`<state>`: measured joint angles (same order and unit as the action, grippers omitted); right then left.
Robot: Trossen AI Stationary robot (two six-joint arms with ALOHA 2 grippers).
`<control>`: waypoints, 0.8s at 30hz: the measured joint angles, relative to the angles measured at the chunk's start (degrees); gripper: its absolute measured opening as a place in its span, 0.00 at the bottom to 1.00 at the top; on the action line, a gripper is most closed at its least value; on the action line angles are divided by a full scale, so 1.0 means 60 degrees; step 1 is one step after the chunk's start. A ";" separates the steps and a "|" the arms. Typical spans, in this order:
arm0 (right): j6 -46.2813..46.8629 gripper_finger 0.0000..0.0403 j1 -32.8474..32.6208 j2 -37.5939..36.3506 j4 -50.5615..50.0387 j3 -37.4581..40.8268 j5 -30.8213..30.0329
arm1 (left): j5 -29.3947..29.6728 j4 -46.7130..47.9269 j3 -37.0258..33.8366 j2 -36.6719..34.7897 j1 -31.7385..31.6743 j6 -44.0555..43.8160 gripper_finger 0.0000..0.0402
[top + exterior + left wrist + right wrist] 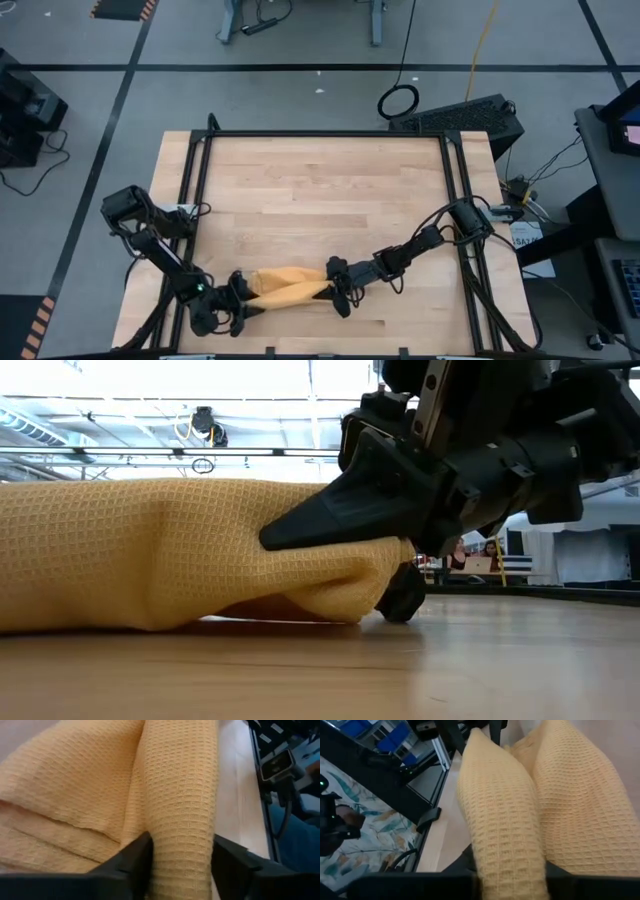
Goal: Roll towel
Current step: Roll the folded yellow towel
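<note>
A: High view: towel (285,283) is already a long bundle near the table's (320,190) front edge, between left gripper (238,305) and right gripper (340,287). Roll looks loose, so tightening is left.

B: Low view: right gripper's finger presses on the fold's end.

A: Left wrist: fold sits between the fingers (131,861), which are opening to let it go.

B: Right wrist: fingers clamped on a fold.

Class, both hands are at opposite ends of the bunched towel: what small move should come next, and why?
Probably open the left hand to let go of its end, while the right hand keeps still. The right hand pinches one fold of the towel, the left hand straddles another, and the towel is loosely bunched, not yet rolled.
</note>
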<state>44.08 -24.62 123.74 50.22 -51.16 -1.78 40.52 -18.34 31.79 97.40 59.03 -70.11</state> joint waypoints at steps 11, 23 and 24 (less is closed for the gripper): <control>0.0494 0.09 -0.0055 0.0007 0.0066 0.0007 -0.0270 | 0.0669 0.2140 0.0000 -0.2862 0.0076 0.1046 0.62; 0.1543 0.09 -0.0165 -0.0007 0.0160 0.0007 -0.0793 | 0.1906 0.0451 0.0615 -0.1631 -0.0224 0.4975 0.62; 0.1561 0.09 -0.0168 -0.0007 0.0168 0.0007 -0.0867 | 0.2087 0.0466 0.0724 -0.1432 -0.0216 0.5346 0.62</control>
<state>53.45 -25.63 123.70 51.22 -51.11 -6.98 53.05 -15.54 36.13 88.81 57.73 -38.03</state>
